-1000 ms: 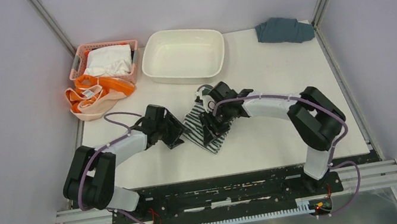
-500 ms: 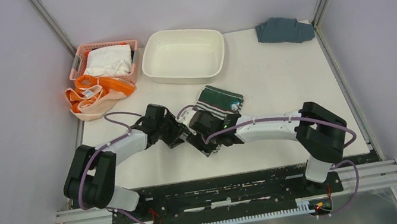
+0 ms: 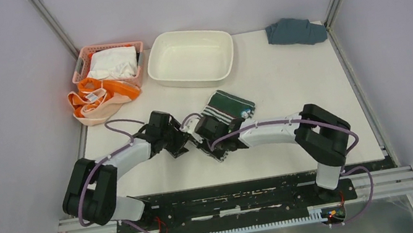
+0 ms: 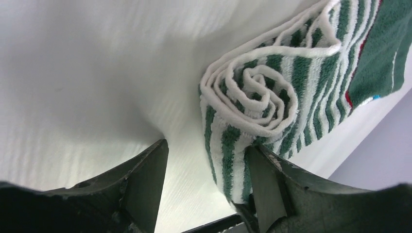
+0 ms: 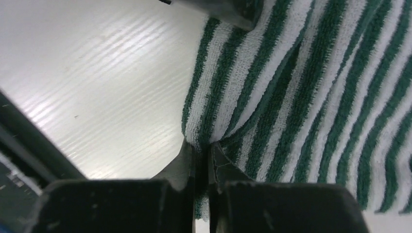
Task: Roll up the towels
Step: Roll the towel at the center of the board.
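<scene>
Item one: green-and-white striped towel [image 3: 228, 103], lying on the white surface [image 3: 293, 87] at near centre, partly rolled. Its coiled end [image 4: 252, 94] faces the left wrist camera, and the unrolled part trails toward the far right. Item two: orange towel [image 3: 102, 98] with a peach centre, bunched at the far-left edge of the surface, just in front of the pink basket [image 3: 108, 45], well apart from both arms. Left tool [image 4: 208, 148]: released, fingers spread, low over the surface with the coiled end resting against its right finger. Right tool [image 5: 201, 148]: clenched, fingers nearly together, pinching a fold at the edge of the striped towel. Other contents: white cloth [image 3: 113, 62] inside the basket; white basin [image 3: 227, 63] at far centre; blue-grey cloth [image 3: 295, 31] at the far-right corner.
</scene>
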Controlling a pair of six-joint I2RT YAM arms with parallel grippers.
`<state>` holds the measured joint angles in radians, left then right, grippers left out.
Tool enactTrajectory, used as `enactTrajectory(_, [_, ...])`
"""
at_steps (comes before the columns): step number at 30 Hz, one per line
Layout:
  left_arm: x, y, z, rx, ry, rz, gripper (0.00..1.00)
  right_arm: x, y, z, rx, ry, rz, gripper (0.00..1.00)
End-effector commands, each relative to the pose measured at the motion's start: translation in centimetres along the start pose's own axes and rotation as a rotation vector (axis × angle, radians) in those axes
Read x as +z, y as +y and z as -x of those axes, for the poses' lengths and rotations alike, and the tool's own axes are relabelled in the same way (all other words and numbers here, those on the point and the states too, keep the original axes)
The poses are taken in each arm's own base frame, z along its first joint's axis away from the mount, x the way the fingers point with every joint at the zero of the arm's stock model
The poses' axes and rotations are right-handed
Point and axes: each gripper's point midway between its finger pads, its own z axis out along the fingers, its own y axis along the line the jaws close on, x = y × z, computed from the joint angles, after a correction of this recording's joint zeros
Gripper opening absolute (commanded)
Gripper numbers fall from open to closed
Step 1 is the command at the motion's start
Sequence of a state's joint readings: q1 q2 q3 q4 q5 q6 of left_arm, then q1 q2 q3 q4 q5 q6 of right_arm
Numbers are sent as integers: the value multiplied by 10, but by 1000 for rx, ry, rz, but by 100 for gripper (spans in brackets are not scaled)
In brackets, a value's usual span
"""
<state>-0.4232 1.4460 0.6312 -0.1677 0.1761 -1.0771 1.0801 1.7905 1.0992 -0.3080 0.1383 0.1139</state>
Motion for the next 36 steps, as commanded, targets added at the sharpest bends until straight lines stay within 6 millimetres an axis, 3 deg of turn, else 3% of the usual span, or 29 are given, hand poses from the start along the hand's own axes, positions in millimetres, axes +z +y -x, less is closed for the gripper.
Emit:
enactTrajectory(1, [-17,23,-6,-25,-22,70,70,-24,38,24,102,-33,422,5])
enactTrajectory(6, [-41,18,-2,-16,-48,14,76,-45,48,37,236,-68,708,2])
enactTrajectory(14, [-52,2,-5,-48,-40,-110,78,-29,32,25,517,-48,916,2])
enactTrajectory(23, [-43,-10,4,-43,-38,-148,78,7,4,-2,770,-28,949,1])
enactTrajectory(30, [-27,-15,12,-24,-37,-142,75,27,-8,-26,862,35,909,1])
enactTrajectory(36, [3,-1,13,-20,1,-57,67,24,-13,-30,834,59,839,10])
